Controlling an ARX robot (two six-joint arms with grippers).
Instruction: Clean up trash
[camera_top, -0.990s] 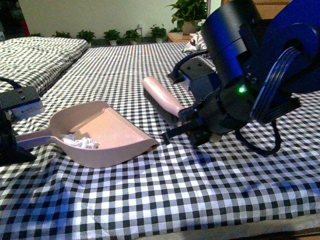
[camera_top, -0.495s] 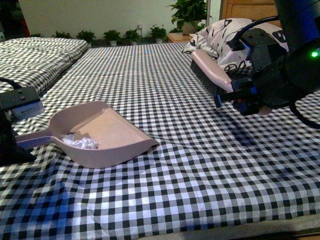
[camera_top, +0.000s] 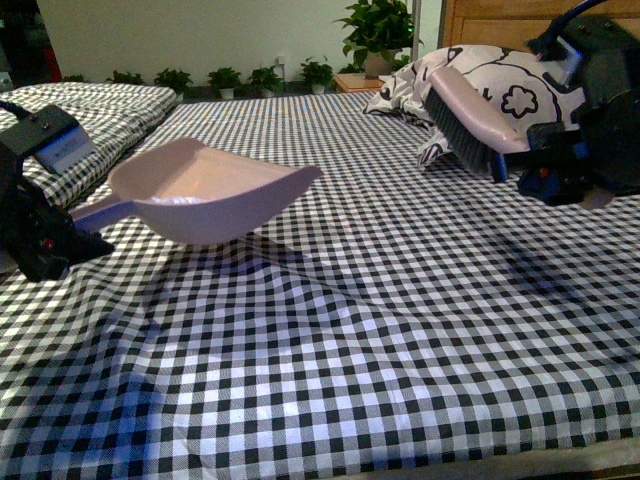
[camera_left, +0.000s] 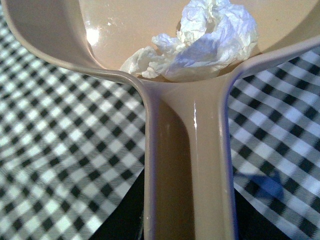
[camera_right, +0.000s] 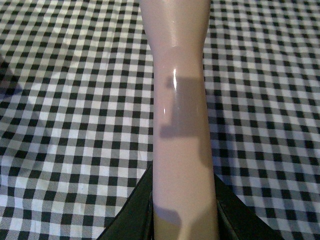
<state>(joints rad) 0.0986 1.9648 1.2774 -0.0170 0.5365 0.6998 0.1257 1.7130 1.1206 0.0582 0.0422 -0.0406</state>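
My left gripper (camera_top: 62, 240) is shut on the handle of the pink dustpan (camera_top: 215, 195) and holds it lifted above the checked bed, at the left of the front view. The trash (camera_left: 197, 42), a crumpled white wad of paper, lies inside the pan against the handle end; a bit of it shows in the front view, and more in the left wrist view, where the dustpan handle (camera_left: 187, 165) fills the middle. My right gripper (camera_top: 560, 180) is shut on the pink brush (camera_top: 478, 118) and holds it raised at the right, bristles facing down-left. The brush handle (camera_right: 180, 115) runs through the right wrist view.
The black-and-white checked bedspread (camera_top: 350, 330) covers the whole surface. A white pillow with black doodle prints (camera_top: 500, 75) lies at the back right behind the brush. A folded checked quilt lies on the bed at the left, and potted plants (camera_top: 380, 30) stand at the back.
The left gripper has lifted the dustpan off the bed with the trash in it. The right gripper has carried the brush further up and to the right, away from the pan.
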